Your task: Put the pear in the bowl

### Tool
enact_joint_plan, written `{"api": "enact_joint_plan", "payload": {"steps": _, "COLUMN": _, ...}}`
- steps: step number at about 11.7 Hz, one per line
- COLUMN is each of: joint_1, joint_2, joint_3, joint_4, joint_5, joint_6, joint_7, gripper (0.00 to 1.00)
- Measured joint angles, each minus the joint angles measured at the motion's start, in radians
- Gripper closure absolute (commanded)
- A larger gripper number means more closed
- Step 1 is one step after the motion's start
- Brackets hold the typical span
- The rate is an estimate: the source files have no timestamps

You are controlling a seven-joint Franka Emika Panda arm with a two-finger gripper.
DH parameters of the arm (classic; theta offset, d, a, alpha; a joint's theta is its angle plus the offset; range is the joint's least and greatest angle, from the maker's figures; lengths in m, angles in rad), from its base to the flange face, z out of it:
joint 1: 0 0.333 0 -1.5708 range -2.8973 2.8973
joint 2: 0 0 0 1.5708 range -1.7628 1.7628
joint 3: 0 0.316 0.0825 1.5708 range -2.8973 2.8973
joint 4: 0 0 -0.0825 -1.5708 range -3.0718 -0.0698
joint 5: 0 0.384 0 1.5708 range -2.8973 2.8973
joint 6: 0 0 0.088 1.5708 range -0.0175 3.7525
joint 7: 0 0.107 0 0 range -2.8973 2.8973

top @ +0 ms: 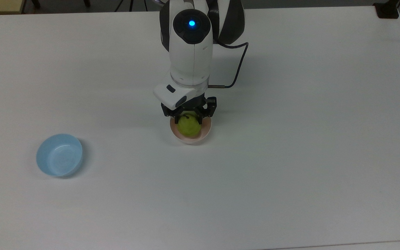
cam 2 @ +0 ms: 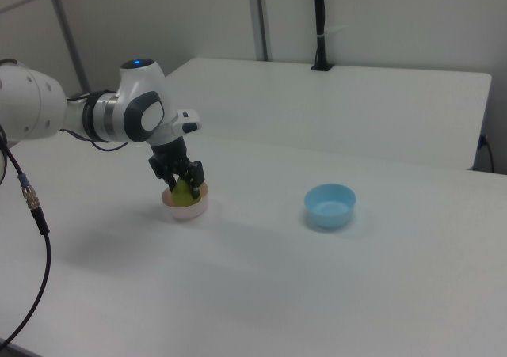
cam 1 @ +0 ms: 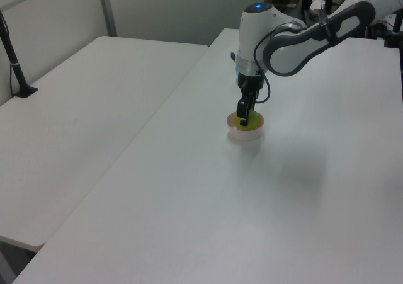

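Pear (top: 189, 127) sits low inside pink bowl (top: 205, 133), centre of top view. Gripper (top: 189, 119) points straight down, fingers opening at pear's sides, letting it go. Light blue bowl (top: 59, 155) well apart, lower left of top view. White table (top: 290, 156) underneath.

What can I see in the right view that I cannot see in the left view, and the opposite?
The right view alone gives the light blue bowl whole, standing apart on the table to the right view's right of the pink bowl. Both views give a black post clamped on a second table at the left view's left; in the left view the arm covers most of the blue bowl. Both share the gripper lowered into the pink bowl and opening around the pear.
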Motion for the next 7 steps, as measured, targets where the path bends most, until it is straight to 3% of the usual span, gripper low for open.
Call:
{"api": "enact_joint_plan", "payload": {"steps": 4, "joint_1": -0.002, "joint_2": -0.012, "joint_3": -0.003, "joint_4": 0.011, "joint_5": 0.0, "joint_6": 0.0, "joint_7": 0.015, "gripper": 0.0}}
{"api": "enact_joint_plan", "payload": {"steps": 7, "joint_1": -0.021, "joint_2": -0.09, "joint_3": -0.014, "joint_4": 0.025, "joint_5": 0.0, "joint_6": -0.08, "joint_7": 0.015, "gripper": 0.0}}
